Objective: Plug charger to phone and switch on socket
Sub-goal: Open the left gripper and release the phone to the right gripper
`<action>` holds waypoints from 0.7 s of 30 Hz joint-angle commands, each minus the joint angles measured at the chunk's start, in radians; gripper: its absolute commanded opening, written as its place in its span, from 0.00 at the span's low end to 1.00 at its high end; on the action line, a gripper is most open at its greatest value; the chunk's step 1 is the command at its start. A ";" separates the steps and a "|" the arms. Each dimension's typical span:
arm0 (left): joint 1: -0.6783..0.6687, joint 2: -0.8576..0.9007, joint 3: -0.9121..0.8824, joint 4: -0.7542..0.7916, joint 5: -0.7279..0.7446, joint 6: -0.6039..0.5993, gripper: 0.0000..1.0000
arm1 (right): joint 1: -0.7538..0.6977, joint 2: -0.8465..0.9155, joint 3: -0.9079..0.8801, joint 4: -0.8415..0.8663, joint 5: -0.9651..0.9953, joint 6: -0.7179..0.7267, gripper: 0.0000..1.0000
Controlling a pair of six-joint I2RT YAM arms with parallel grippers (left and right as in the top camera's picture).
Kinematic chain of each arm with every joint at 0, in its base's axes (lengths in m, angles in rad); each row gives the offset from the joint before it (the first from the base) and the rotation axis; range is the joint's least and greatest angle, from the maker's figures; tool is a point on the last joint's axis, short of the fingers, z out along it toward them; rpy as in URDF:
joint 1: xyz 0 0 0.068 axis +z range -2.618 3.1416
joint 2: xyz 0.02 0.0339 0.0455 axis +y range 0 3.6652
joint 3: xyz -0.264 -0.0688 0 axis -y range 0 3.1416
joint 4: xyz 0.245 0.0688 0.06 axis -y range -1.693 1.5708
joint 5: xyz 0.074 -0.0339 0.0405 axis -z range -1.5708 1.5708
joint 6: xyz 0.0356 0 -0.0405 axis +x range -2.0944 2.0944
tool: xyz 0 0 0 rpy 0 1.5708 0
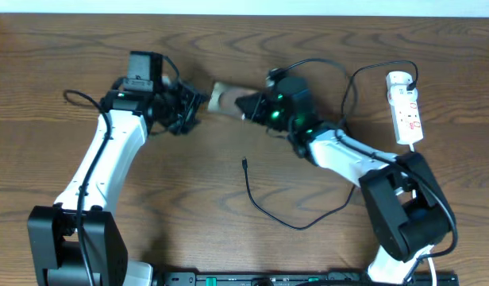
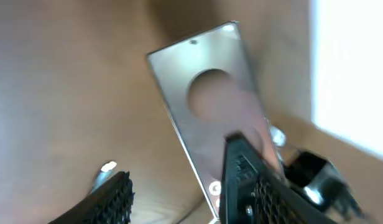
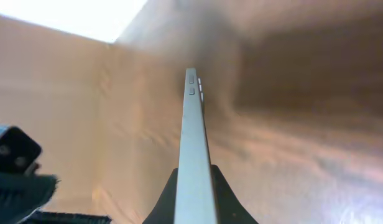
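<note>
Right tool (image 1: 248,106) pinches phone (image 1: 225,97) edge-on — left tool (image 1: 198,104) spread, beside it

A brown wood-grain table (image 1: 189,218) carries what may be a black rail (image 1: 252,279) along its near edge.

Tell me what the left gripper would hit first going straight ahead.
Most likely the phone, which the right gripper holds directly ahead of the left gripper; depth is hard to judge.

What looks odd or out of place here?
The phone is pinched edge-on in the right gripper rather than lying flat, while the charger tip lies loose on the table, unplugged.
</note>
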 commanded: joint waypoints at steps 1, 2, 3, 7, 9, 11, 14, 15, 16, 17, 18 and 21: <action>0.024 -0.006 0.016 0.090 0.226 0.168 0.59 | -0.031 -0.074 0.024 0.082 -0.012 0.184 0.01; 0.029 -0.006 0.016 0.133 0.260 0.168 0.62 | -0.039 -0.076 0.024 0.129 -0.016 0.237 0.01; 0.029 -0.006 0.016 0.151 0.274 0.168 0.63 | -0.042 -0.076 0.024 0.154 -0.018 0.259 0.01; 0.033 -0.006 0.016 0.264 0.380 0.150 0.66 | -0.056 -0.076 0.024 0.309 -0.011 0.375 0.01; 0.035 -0.006 0.016 0.317 0.424 0.121 0.65 | -0.063 -0.076 0.024 0.368 -0.003 0.417 0.02; 0.039 -0.006 0.016 0.364 0.452 0.084 0.55 | -0.070 -0.076 0.024 0.393 0.010 0.432 0.02; 0.045 -0.006 0.016 0.393 0.458 0.020 0.08 | -0.090 -0.076 0.024 0.394 0.023 0.441 0.02; 0.049 -0.006 0.016 0.393 0.458 -0.006 0.07 | -0.100 -0.076 0.024 0.389 0.023 0.440 0.02; 0.055 -0.006 0.016 0.393 0.458 -0.046 0.07 | -0.113 -0.076 0.024 0.386 0.023 0.441 0.02; 0.058 -0.006 0.016 0.393 0.458 -0.066 0.07 | -0.122 -0.076 0.024 0.385 0.023 0.441 0.01; 0.065 -0.006 0.016 0.404 0.468 -0.095 0.07 | -0.134 -0.076 0.024 0.384 0.023 0.441 0.01; 0.082 -0.006 0.016 0.503 0.540 -0.177 0.07 | -0.161 -0.076 0.024 0.383 0.021 0.440 0.01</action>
